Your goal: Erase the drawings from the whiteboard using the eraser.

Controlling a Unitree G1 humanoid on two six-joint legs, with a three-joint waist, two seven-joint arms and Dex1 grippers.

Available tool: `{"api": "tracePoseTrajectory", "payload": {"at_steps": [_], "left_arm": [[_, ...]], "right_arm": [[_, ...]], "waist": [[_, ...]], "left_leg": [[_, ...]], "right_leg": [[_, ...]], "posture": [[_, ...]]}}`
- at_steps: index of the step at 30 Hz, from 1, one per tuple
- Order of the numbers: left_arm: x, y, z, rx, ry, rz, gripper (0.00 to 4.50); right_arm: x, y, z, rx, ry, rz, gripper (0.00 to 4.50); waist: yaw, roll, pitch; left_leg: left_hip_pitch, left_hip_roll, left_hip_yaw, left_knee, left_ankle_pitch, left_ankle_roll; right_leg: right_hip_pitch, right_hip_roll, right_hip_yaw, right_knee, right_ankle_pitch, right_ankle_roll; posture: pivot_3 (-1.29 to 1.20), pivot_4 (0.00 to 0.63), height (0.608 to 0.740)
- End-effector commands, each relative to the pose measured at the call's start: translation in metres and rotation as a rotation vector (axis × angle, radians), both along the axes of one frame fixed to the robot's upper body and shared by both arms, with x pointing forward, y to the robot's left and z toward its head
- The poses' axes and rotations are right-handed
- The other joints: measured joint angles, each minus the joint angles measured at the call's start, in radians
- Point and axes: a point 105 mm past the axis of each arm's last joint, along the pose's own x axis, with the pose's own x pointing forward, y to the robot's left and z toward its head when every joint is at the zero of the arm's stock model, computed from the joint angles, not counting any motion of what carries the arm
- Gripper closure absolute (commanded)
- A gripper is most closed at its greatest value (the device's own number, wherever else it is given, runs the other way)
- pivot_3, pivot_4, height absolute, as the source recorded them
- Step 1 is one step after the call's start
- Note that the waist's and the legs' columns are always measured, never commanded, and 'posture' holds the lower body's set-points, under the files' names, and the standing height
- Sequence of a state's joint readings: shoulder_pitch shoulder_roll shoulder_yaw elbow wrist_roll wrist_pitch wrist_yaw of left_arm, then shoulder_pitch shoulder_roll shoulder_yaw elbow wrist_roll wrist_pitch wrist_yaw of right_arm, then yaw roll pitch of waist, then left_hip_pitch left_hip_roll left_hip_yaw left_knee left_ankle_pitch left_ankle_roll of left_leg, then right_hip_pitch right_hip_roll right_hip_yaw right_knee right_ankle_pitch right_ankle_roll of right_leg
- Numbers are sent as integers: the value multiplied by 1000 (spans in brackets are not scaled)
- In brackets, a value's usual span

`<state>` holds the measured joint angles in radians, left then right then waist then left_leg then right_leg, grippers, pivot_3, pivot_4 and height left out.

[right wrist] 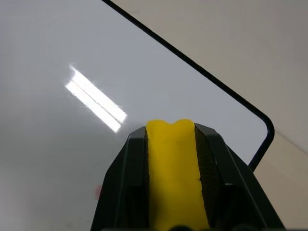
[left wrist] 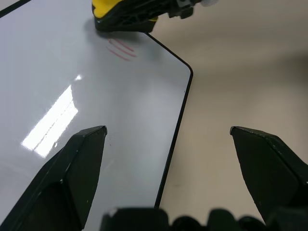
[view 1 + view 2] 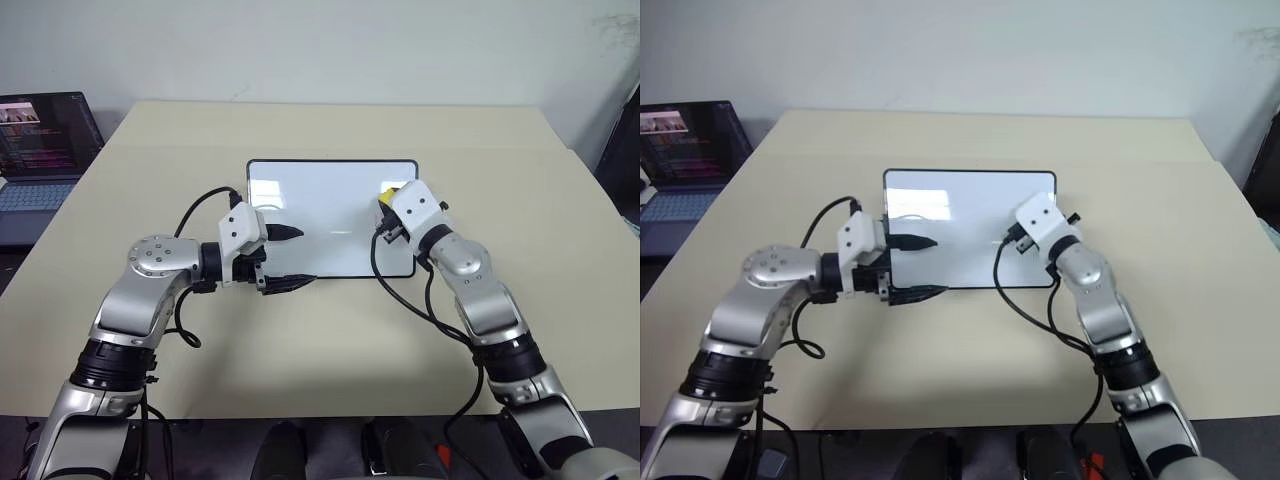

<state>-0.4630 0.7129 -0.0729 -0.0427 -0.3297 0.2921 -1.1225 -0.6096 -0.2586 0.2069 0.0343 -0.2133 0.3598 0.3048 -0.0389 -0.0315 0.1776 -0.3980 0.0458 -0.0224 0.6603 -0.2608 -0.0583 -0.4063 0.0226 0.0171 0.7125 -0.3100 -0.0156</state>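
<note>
The whiteboard (image 3: 320,200) lies flat in the middle of the tan table. My right gripper (image 3: 388,207) is over its right side, shut on the yellow eraser (image 3: 391,192); the eraser (image 1: 174,168) is clamped between both black fingers. In the left wrist view the eraser (image 2: 113,9), dark side down, is on or just above the board right beside the drawings (image 2: 122,49), a few short red strokes. My left gripper (image 3: 292,257) stands open at the board's near left part. One fingertip (image 2: 84,149) is over the board (image 2: 57,62), the other over the table.
A dark open laptop (image 3: 42,150) stands past the table's far left corner. Black cables loop from both wrists over the table (image 3: 330,340) in front of the board. Bare tabletop surrounds the board.
</note>
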Motion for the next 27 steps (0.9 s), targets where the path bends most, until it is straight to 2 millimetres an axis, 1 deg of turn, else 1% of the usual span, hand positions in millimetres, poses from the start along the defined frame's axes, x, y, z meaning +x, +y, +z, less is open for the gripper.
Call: {"api": "tracePoseTrajectory", "payload": {"at_steps": [1,4,6,7,10,12,14,16,19,21,23,24,26,27], "left_arm": [[-4,1,11,-7,-54,3,0],[-5,3,11,-9,-52,11,0],[-5,3,11,-9,-52,13,0],[-5,4,12,-8,-53,14,0],[-5,4,12,-8,-52,16,0],[-5,4,12,-8,-51,14,0],[-5,4,12,-8,-49,13,0],[-5,4,11,-9,-48,12,0],[-5,4,11,-10,-47,12,0],[-6,4,11,-12,-47,11,0],[-6,4,12,-13,-48,13,0],[-5,4,12,-13,-48,13,0],[-6,4,12,-13,-49,12,0],[-5,3,12,-13,-49,12,0]], "right_arm": [[2,-9,-16,-40,75,-8,3514],[-18,-5,-49,-99,231,93,3514],[-25,-3,-56,-127,260,123,3514],[-24,-3,-55,-130,248,117,3514],[-14,-6,-38,-119,152,58,3514],[-3,-12,-17,-102,47,-9,3514],[4,-17,-1,-82,-28,-57,3514],[7,-19,5,-72,-54,-76,3514],[6,-19,-8,-99,12,-49,3514],[-3,-15,-30,-143,108,9,3514],[-17,-9,-53,-197,218,86,3514],[-23,-7,-61,-216,257,119,3514],[-31,-4,-70,-253,295,156,3515],[-30,-4,-69,-265,283,153,3515]], "waist": [[0,0,0],[6,-1,-1],[7,-2,-1],[4,-2,-1],[0,-2,-1],[0,-1,-1],[0,-1,-1],[4,-1,-1],[6,-1,-1],[5,-1,-1],[5,-2,-1],[5,-2,-1],[3,-2,-1],[1,-2,-1]], "left_leg": [[0,0,0,0,0,0],[2,0,-1,1,0,0],[3,0,-1,1,0,0],[4,0,-1,1,0,0],[6,0,0,1,0,0],[6,0,0,1,1,1],[6,0,0,1,2,2],[6,0,0,1,3,2],[4,0,1,1,3,2],[4,0,0,1,3,2],[4,0,0,0,3,2],[4,0,0,0,3,2],[5,0,0,0,3,2],[6,0,0,0,3,2]], "right_leg": [[0,0,0,0,0,0],[1,0,0,1,0,0],[2,0,0,1,0,0],[3,0,0,2,0,0],[3,0,2,3,-1,2],[3,1,2,3,0,2],[3,2,2,3,1,2],[3,2,2,3,1,3],[2,2,1,2,2,1],[2,2,2,2,2,0],[2,2,2,2,2,0],[2,2,1,2,2,0],[2,2,1,2,2,1],[3,2,2,2,1,2]], "posture": [[0,150,740],[0,150,740],[0,150,740],[0,150,740],[0,150,740],[0,150,740],[0,150,740],[0,150,740],[0,150,740],[0,150,740],[0,150,740],[0,150,740],[0,150,740],[0,150,740]]}}
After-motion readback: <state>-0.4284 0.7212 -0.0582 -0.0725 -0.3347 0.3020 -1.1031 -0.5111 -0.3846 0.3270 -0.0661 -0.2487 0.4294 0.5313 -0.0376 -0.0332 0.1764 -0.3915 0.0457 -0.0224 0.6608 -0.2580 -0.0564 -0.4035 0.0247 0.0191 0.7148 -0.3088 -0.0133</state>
